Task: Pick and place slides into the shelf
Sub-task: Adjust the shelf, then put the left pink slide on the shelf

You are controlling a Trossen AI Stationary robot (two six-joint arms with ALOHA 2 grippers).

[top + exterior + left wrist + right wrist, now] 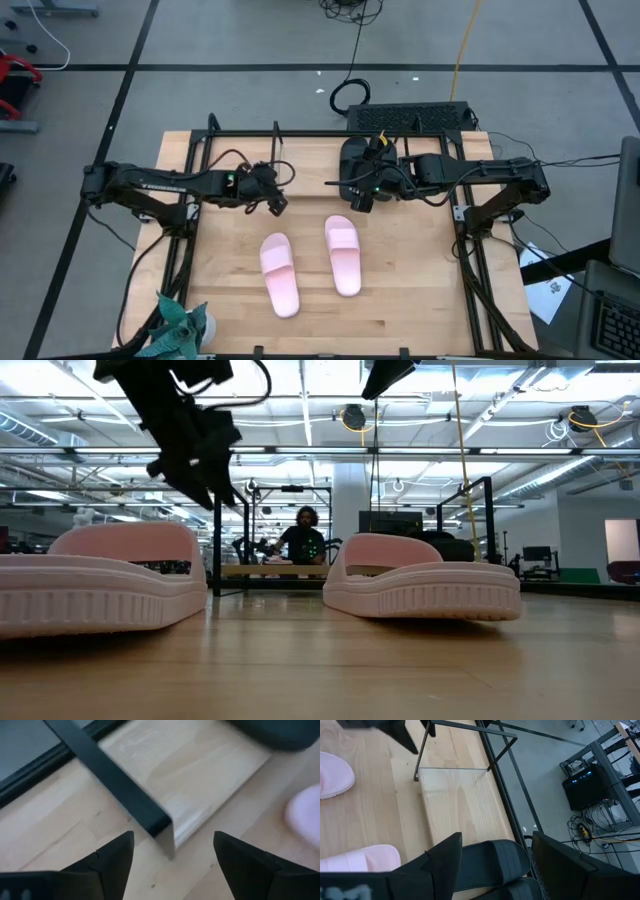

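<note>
My right arm hides most of the black slides [495, 860] on the shelf [460, 805]; both grippers [277, 203] [362, 200] gape empty, pink slides [343, 254] nearby.

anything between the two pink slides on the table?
Nothing. In the high view, only bare wooden tabletop separates the left pink slide from the right pink slide. The low view shows the same open gap.

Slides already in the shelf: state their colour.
Black; the two slides on the shelf board show best in the right wrist view.
</note>
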